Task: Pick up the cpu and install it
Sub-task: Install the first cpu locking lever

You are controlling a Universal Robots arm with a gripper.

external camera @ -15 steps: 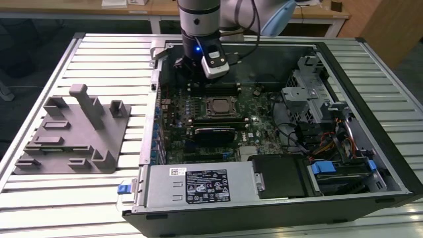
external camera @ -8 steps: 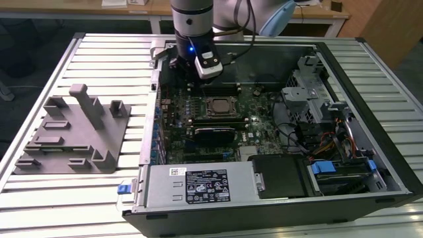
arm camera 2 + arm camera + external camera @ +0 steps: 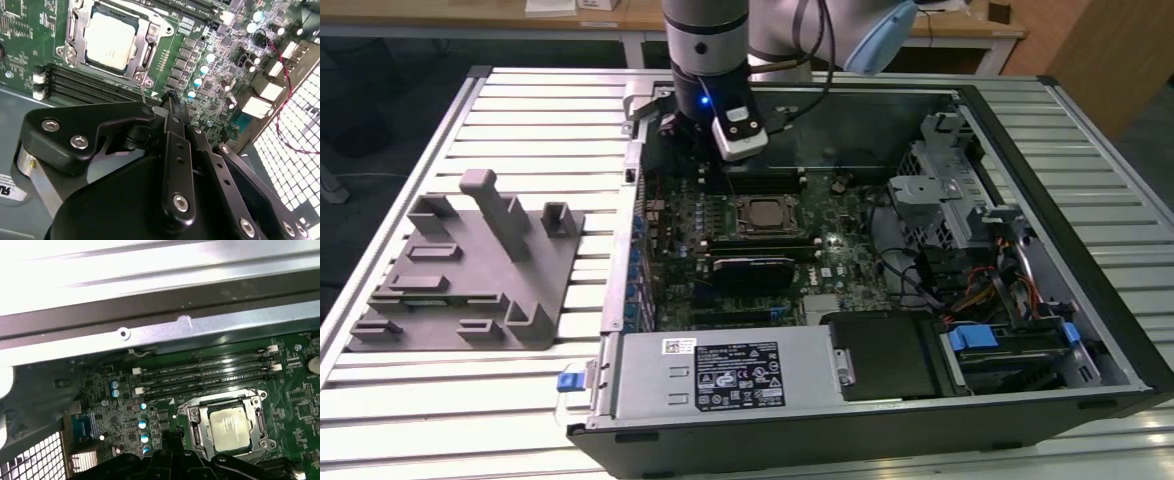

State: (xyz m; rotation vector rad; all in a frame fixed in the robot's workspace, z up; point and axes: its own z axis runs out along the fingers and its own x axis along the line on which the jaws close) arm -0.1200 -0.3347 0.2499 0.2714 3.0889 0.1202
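Black metal claw (image 3: 168, 102) is pinching its fingertips together on nothing in the second wrist view, hovering just beside the silvery metal socket frame (image 3: 150, 50) where the small flat square silvery-topped cpu (image 3: 110, 40) is sitting. In the first wrist view, the cpu (image 3: 232, 427) is lying seated on the green motherboard (image 3: 125, 415). In the exterior view, the cpu (image 3: 761, 213) is resting mid-board inside the open black computer case (image 3: 854, 440).

cpu (image 3: 111, 41) top is silvery with a thin tan rim. The motherboard (image 3: 20, 35) is dark green, dotted with what look like pale-blue capacitor tops. gripper (image 3: 167, 102) is matte black, the fixture block (image 3: 467, 270) plain grey, and the table (image 3: 520, 110) white with ribbed stripes.
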